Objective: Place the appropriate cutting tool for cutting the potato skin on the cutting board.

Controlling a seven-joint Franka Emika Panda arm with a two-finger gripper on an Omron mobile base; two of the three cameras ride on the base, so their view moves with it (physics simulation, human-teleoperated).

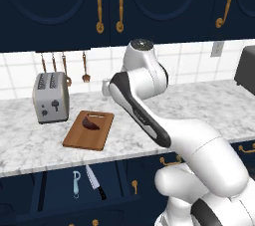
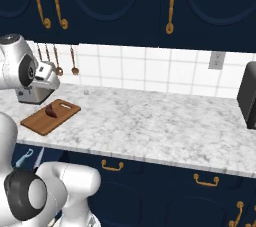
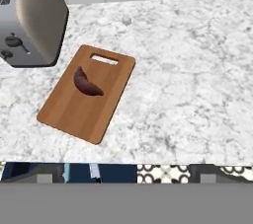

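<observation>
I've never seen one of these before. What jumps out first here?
The bulky white robot arm bends over a marble counter. On the counter lies a brown wooden cutting board bearing a dark reddish-brown potato, beside a silver toaster. Below, an open drawer holds a light-blue peeler and black-handled knife.

The counter (image 2: 165, 121) is of white marble with grey veins and runs along the whole wall. Behind it the wall (image 2: 150, 71) has white square tiles, and a small outlet plate (image 2: 216, 60) sits on them near the right end. Above hang dark navy cabinets (image 1: 149, 1) with long brass handles (image 1: 119, 2). Below the counter there are navy drawers (image 2: 150, 181) with short brass pulls (image 2: 112, 165). A silver toaster (image 1: 50, 97) stands at the back left of the counter. Behind it some wooden utensils (image 1: 85, 68) hang on the tiles. At the right end of the counter stands a dark appliance (image 2: 248, 96), cut off by the picture edge. The light is even and soft.
</observation>
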